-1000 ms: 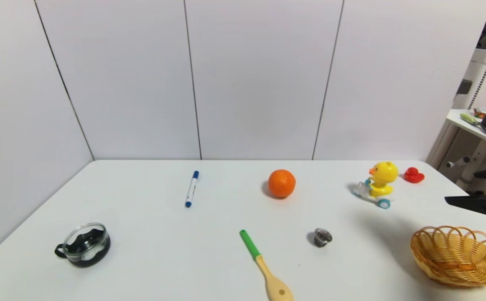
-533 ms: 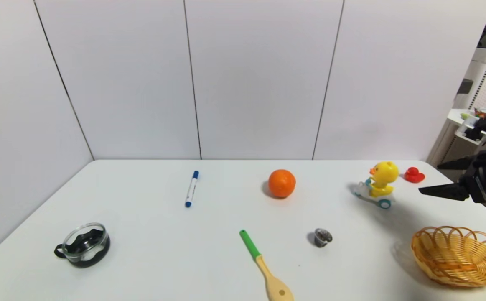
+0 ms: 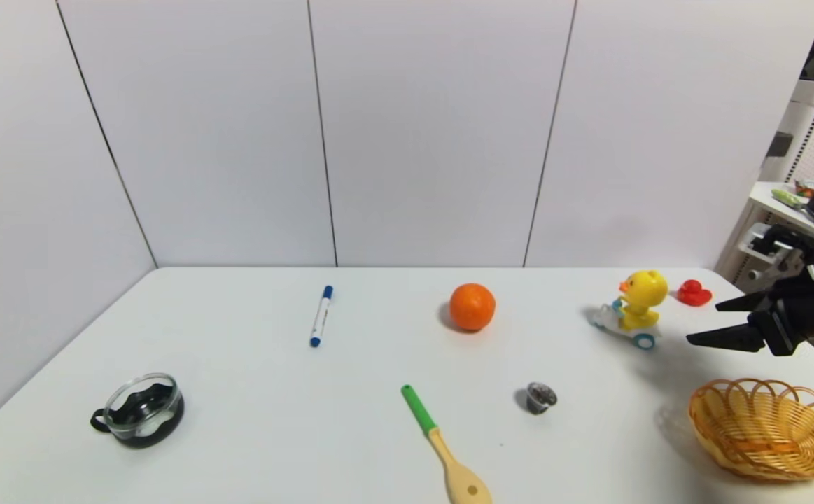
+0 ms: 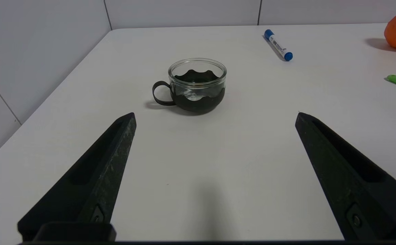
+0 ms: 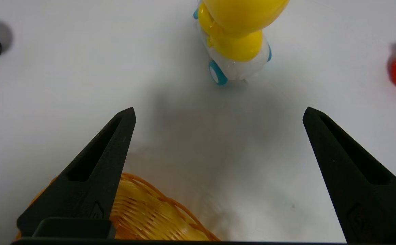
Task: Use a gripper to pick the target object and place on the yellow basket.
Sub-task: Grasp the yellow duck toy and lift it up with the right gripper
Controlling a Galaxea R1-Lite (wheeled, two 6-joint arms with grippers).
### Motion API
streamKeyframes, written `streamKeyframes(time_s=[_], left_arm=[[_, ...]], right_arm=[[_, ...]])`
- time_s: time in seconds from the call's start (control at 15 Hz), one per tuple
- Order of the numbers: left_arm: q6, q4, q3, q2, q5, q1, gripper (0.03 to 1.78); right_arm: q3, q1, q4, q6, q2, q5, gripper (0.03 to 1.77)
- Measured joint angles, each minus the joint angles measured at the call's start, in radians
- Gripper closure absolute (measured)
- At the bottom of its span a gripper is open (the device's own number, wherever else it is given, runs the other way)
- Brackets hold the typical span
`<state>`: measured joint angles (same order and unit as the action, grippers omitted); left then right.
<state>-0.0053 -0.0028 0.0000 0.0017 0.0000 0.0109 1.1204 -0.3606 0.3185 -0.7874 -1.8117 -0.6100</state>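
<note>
The right gripper (image 3: 718, 322) hung above the right edge of the bench (image 3: 253, 420), jaws released and spread wide, both black fingers pointing toward the duck toy (image 3: 632, 308), which stood upright on its white tricycle near the far right of the bench. That wide spread looked chosen so the toy's round yellow body could pass between the fingers; in the right wrist view the toy (image 5: 233, 37) sat ahead of the gap between the 2 fingers and apart from both, so nothing had been grasped yet. The approach came from the toy's rear and from the side where the yellow basket (image 3: 770, 427) lay, probably so that the carry afterward would be short: the basket sat at the near right corner, near the gripper and partly beneath it in the wrist view (image 5: 150, 217). A small red duck (image 3: 692, 292) stood just beside the toy on its far right, close enough that the outer finger would need to slip between them without nudging it. The toy's wheels suggested it might roll if pushed from behind. The left gripper (image 4: 215, 115) hovered idle at the near left of the bench, jaws likewise released, facing a glass cup (image 4: 196, 85) well ahead of it.
</note>
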Motion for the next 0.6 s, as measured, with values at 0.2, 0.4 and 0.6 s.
streamKeyframes(time_s=[0.2,0.4,0.6], left_arm=[[0.0,0.0,0.0,0.0,0.0,-0.001,0.12],[0.0,0.0,0.0,0.0,0.0,0.0,0.12],[0.0,0.0,0.0,0.0,0.0,0.0,0.12]], right_arm=[[0.03,0.031,-0.011,0.121,-0.04,-0.005,0.11],[0.094,0.071,-0.037,0.211,-0.097,-0.005,0.11],[0.139,0.097,-0.129,0.248,-0.169,-0.003,0.1]])
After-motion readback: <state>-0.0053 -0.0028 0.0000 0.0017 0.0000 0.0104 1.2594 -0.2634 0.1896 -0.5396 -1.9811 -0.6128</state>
